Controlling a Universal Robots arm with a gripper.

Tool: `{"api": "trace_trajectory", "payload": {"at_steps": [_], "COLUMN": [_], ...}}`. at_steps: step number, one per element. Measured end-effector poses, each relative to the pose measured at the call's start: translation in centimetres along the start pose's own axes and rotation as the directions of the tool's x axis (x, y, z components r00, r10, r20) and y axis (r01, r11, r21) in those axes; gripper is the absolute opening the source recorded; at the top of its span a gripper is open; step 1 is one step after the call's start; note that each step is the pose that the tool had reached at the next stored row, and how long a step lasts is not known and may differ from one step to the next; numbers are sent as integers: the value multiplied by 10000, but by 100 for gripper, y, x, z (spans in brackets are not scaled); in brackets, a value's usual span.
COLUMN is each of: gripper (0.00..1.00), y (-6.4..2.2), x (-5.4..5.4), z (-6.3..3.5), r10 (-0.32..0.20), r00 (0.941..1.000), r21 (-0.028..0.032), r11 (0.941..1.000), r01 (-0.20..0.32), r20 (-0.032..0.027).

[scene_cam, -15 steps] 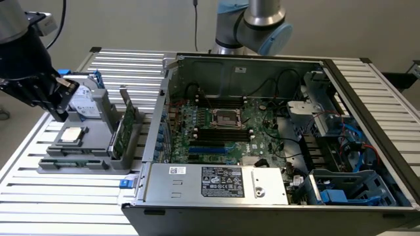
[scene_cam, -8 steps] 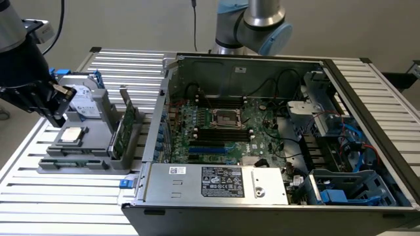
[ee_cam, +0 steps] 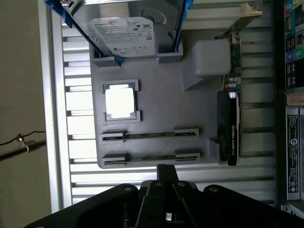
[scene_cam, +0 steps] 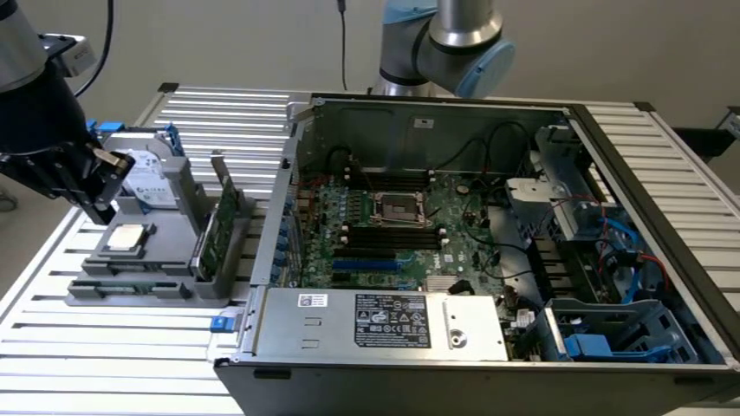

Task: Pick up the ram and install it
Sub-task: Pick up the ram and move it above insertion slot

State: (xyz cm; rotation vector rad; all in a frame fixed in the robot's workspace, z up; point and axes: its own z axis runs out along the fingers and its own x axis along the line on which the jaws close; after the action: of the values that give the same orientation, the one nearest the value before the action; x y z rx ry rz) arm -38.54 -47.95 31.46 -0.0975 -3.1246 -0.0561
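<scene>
Ext. view: you see black gripper (scene_cam: 99, 204) near grey plastic tray (scene_cam: 151, 260). Wrist cam: thin green ram stick (ee_cam: 151, 156) on edge, long axis crosswise to green expansion card (ee_cam: 229, 128). Fingers closed tight, empty.

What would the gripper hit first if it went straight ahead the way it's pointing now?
Probably the nearer ram stick in the gray tray: the shut gripper points down at that edge. Depth is unclear, so it might meet the tray beside the stick instead.

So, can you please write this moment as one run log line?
end effector: shut, empty, by tray edge | ram: two sticks in tray holders, untouched | install: not yet done
</scene>
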Motion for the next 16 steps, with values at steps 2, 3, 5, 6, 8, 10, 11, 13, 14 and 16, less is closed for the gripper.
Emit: {"api": "trace_trajectory", "payload": {"at_steps": [2,3,5,6,8,10,11,13,14,16], "gripper": [11,11,11,11,11,11,11,11,11,11], "y": [0,0,0,0,-1,-2,-2,-2,-2,-3], "x": [0,0,0,0,13,21,21,21,21,21], "z": [0,0,0,0,6,17,19,25,29,34], "r10": [0,0,0,0,-25,-302,-493,-856,-1035,-1393], "r00": [10000,10000,10000,10000,10000,9995,9988,9963,9946,9902], "r21": [0,0,0,0,2,4,9,13,15,19], "r11": [10000,10000,10000,10000,10000,9995,9988,9963,9946,9902], "r01": [0,0,0,0,25,302,493,856,1035,1393], "r20": [0,0,0,0,-2,-10,-19,-32,-38,-52]}}
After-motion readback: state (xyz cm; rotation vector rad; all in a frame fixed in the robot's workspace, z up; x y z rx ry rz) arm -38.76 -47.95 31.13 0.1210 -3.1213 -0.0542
